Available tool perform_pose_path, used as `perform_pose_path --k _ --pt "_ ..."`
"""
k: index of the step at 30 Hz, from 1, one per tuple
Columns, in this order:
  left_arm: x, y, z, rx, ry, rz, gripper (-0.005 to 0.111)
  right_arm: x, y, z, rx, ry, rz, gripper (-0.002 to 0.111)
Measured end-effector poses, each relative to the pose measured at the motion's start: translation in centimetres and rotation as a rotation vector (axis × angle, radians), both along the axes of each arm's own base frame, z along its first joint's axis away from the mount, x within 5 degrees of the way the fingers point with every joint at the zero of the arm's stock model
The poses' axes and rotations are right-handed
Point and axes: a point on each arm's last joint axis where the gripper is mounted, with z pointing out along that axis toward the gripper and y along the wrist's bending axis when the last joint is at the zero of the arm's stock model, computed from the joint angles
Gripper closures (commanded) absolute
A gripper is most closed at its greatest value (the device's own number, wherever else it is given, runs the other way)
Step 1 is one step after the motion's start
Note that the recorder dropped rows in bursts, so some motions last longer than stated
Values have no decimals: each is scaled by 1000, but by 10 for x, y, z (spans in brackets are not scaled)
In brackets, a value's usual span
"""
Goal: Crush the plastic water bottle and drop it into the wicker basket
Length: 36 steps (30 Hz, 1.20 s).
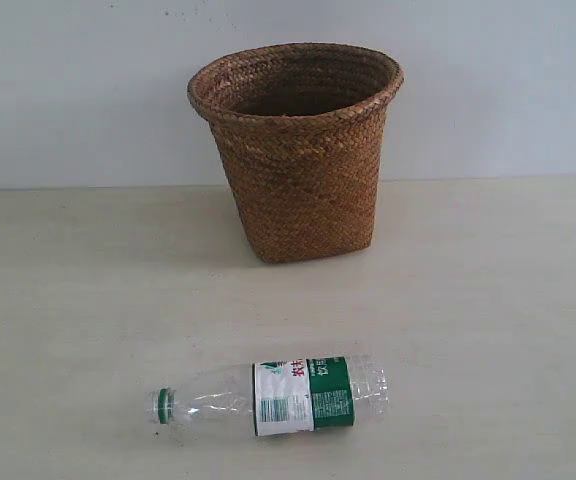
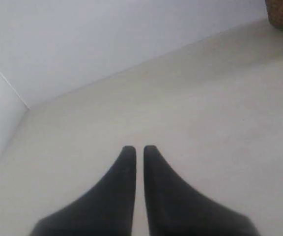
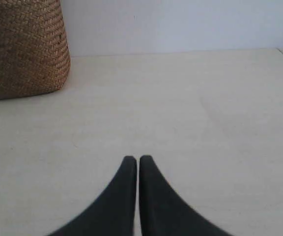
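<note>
Small clear plastic water bottle (image 1: pixel 273 395), green cap (image 1: pixel 163 405), green-and-white label (image 1: pixel 303 395), lying on side on pale tabletop (image 1: pixel 488 300), sitting at 6 o'clock in exterior view, cap pointing to 9 o'clock, body looking empty and a little crinkled. Brown woven wicker basket (image 1: pixel 298 150) standing upright at 12 o'clock, well apart from bottle, backing onto white wall (image 1: pixel 68 90). Left gripper (image 2: pixel 139 150) hovering over bare table, black fingers (image 2: pixel 117 196) lying together (only thin slit showing), holding nothing. Right gripper (image 3: pixel 137 160) showing same hairline gap, empty, facing table beside basket.
</note>
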Motion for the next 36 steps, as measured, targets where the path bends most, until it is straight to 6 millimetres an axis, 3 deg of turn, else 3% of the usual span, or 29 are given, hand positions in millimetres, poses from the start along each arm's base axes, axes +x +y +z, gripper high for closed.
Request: perform_pose_path --k 4,11,13,17,20,24,29,32,36 --pt "1 0 7 105 -69 -18 102 0 -1 0 -64 -3 8 108" --pt "3 -3 24 100 -259 -48 102 1 0 6 -32 -67 8 108" --pt "2 -4 26 -14 -286 -41 102 2 0 9 -38 -106 6 108" --pt "2 -4 26 -442 -312 -3 102 3 -2 20 -40 -228 -12 108" --pt "2 -4 26 -624 -319 14 102 2 -3 32 -26 -351 -37 108" --pt "2 -4 30 -744 -354 12 102 -2 -7 52 57 -574 -81 108" --pt "-4 -3 55 -885 -626 -101 102 -18 -15 79 449 -929 -78 108" --pt "-9 -3 67 -888 -751 -160 102 -22 -17 92 562 -980 -52 108" --pt "-4 -2 90 -899 -763 -162 102 -17 -14 124 523 -961 -38 108"
